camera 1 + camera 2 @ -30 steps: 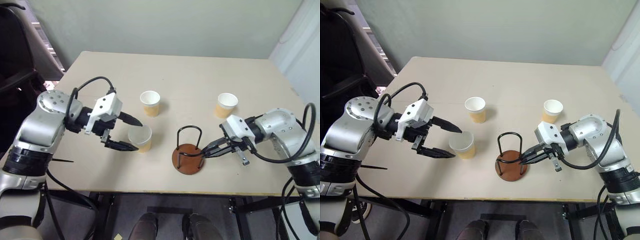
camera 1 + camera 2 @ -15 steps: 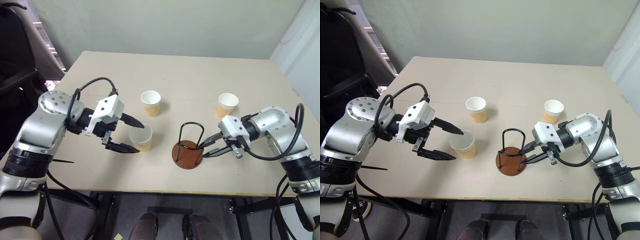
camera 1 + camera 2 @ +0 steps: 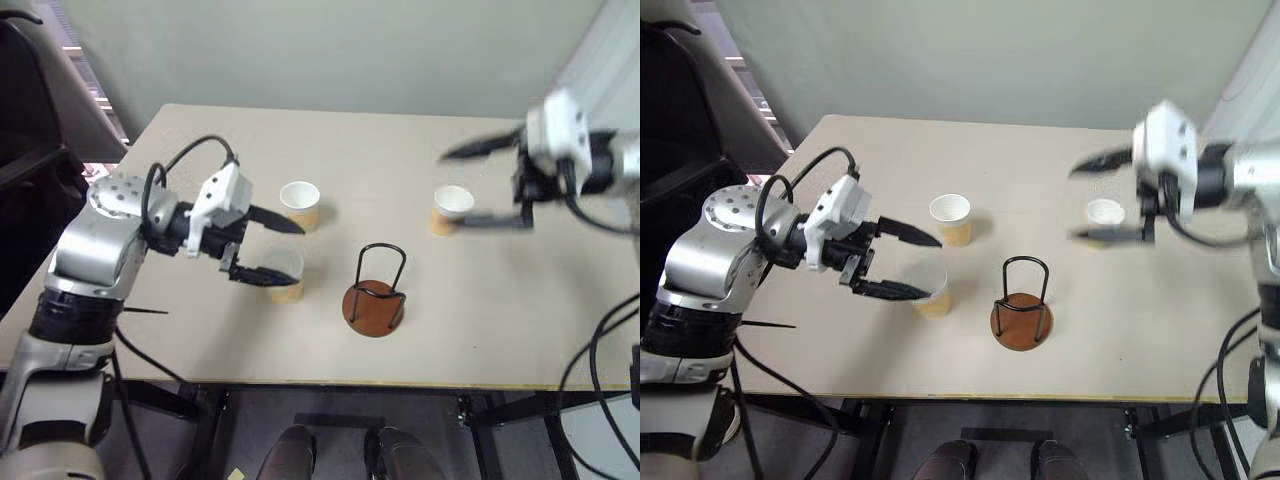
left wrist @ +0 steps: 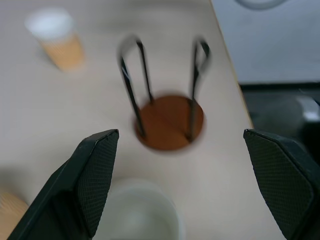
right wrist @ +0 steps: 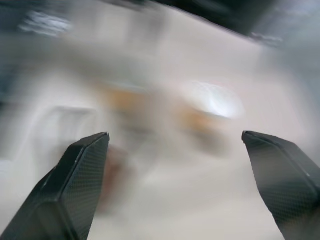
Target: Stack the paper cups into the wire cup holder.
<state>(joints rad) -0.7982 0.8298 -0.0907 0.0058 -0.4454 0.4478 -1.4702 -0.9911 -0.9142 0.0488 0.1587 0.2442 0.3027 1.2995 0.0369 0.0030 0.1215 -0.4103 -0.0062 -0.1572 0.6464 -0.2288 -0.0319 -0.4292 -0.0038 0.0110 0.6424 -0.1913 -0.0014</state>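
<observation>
The left gripper (image 3: 274, 246) is holding its fingers wide open above one paper cup (image 3: 285, 275), another cup (image 3: 300, 205) standing just behind. The empty wire cup holder (image 3: 374, 296) is sitting mid-table. The right gripper (image 3: 478, 184) is hanging wide open over the third cup (image 3: 451, 209).

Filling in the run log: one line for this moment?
left gripper: jaws open above nearest paper cup | right gripper: jaws open, above table | wire cup holder: empty

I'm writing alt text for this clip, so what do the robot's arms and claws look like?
Silver-grey rounded metal arm shells with black joints and looping black cables. Each wrist carries a white block. The left claw and right claw each have two tapering black fingers with finely textured inner pads.
</observation>
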